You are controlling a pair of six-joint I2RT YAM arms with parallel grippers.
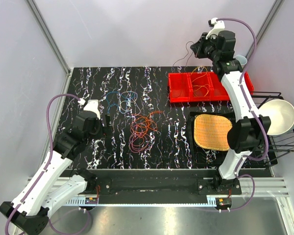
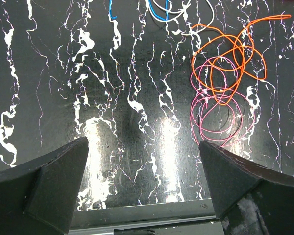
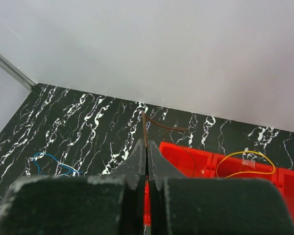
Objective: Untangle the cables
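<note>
The desk is a black slab with white marble veining, polished enough to throw back two bright glares of light. The cables wear a smooth, faintly shiny sheath, probably plastic. The left claw has matt black fingers with a fine grain. The red tray is glossy plastic, the squarish mat is woven straw-coloured fibre, and the bowl is smooth and white.
</note>
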